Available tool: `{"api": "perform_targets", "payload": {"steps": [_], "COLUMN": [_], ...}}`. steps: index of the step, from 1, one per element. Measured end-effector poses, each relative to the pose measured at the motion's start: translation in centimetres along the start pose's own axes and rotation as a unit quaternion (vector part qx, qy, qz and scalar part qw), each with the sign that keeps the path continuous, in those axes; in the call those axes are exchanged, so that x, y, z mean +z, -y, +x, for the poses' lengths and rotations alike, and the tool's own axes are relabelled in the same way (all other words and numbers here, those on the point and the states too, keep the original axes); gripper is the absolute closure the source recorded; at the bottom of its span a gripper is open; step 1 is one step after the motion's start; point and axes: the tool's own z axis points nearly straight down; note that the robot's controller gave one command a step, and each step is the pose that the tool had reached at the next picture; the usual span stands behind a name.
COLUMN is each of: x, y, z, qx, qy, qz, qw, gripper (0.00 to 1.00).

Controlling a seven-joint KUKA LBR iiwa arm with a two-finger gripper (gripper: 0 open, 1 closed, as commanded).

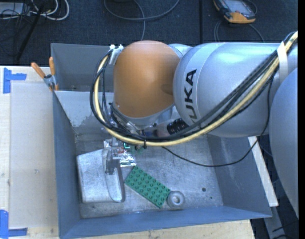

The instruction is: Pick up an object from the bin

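Observation:
My gripper (113, 159) reaches down from under the arm's orange cover into the front left part of the bin. It stands over the right edge of a pale grey rectangular block (91, 179) that lies flat on the bin floor. Just right of the gripper a green studded building plate (147, 185) lies at a slant. A small metal ring (175, 198) rests at the plate's lower right end. I see nothing held in the gripper.
The arm and its cables cover the back and middle of the bin. The bin's sloping left wall rises close beside the grey block. Bare floor shows right of the ring, toward the front right corner.

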Motion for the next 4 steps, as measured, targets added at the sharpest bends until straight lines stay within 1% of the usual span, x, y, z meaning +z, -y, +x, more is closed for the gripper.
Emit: {"api": "perform_targets", "payload": {"steps": [1,2,3,4], "x": [6.8,16.1,15.9,-1.5], "y": [10.1,13.1,12.9,10.8], "z": [-1.5,5.1,4.8,6.7], "qx": [-0.087,-0.31,-0.309,-0.525], "qy": [0.0014,0.0132,0.0181,0.0067], "qz": [0.001,0.0,-0.002,0.002], "qw": [0.9962,0.9506,0.9509,0.851], "gripper": [0.0,0.0,1.0,1.0]}}
